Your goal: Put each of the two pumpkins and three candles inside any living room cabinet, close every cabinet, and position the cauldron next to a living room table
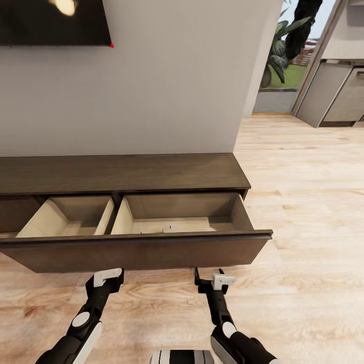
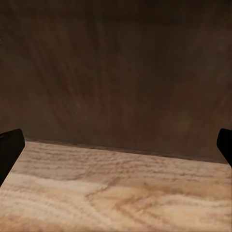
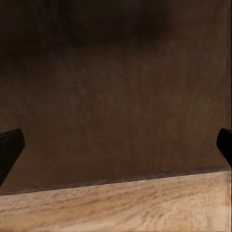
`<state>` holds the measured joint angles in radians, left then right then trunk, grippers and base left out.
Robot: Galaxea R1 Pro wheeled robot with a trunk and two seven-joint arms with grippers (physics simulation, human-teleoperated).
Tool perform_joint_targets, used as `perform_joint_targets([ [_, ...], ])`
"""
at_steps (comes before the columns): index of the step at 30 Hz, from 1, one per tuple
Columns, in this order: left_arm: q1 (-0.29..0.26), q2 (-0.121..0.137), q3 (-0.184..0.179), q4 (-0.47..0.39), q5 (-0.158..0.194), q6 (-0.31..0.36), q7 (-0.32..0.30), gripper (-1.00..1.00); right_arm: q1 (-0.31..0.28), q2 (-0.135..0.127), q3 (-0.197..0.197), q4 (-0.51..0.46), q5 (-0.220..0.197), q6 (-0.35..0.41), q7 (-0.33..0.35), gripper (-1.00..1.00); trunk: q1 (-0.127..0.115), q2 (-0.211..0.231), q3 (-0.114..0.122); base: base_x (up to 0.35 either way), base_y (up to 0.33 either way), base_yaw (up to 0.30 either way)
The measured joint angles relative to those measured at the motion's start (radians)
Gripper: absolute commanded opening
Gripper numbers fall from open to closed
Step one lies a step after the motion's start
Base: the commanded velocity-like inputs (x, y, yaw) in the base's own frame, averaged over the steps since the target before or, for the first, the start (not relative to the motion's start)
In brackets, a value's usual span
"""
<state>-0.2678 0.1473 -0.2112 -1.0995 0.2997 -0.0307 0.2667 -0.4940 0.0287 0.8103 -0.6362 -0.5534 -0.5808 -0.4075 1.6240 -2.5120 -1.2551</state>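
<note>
Facing a plain pale wall, you have the cabinet (image 1: 121, 174) directly ahead: a long, low dark-brown wooden unit standing against that wall. Its wide drawer (image 1: 136, 250) is pulled out toward you, showing two pale beige compartments side by side, split by a thin divider. The left compartment looks bare and the right one shows something small and white just above the drawer front, though the near strip of each is hidden behind the drawer front, so you cannot be sure of that part.

Your left gripper (image 1: 107, 277) hangs low just in front of the drawer front, left of centre. In the left wrist view its two dark fingertips (image 2: 9, 150) sit at opposite edges of the picture, spread wide with nothing between them, and the brown drawer front (image 2: 116, 72) rises beyond, above the light wood floor (image 2: 116, 193).

Your right gripper (image 1: 215, 279) hangs beside it, further right, also just near the drawer front. Its fingertips (image 3: 9, 147) are likewise spread apart and hold nothing, with the same brown panel close ahead.

A dark wall-mounted screen (image 1: 53, 23) sits at the upper left. Light wooden floor (image 1: 303, 202) stretches off to the right, toward grey kitchen units (image 1: 336, 93) and a doorway with green leafy plants (image 1: 283, 48) beyond it.
</note>
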Motion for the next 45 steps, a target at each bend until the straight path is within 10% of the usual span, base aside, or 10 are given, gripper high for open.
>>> perform_joint_targets([
  [14,0.000,0.000,0.000,0.000,-0.002,-0.001,0.000,1.00,0.000,-0.116,-0.006,-0.001,-0.212,-0.008,0.257,1.00,0.000,0.000,0.000,0.000,0.000,0.000],
  [45,0.000,0.000,0.000,0.000,-0.001,0.000,-0.002,1.00,0.000,-0.124,-0.006,0.001,-0.229,-0.008,0.269,1.00,0.000,0.000,0.000,0.123,0.058,0.000],
])
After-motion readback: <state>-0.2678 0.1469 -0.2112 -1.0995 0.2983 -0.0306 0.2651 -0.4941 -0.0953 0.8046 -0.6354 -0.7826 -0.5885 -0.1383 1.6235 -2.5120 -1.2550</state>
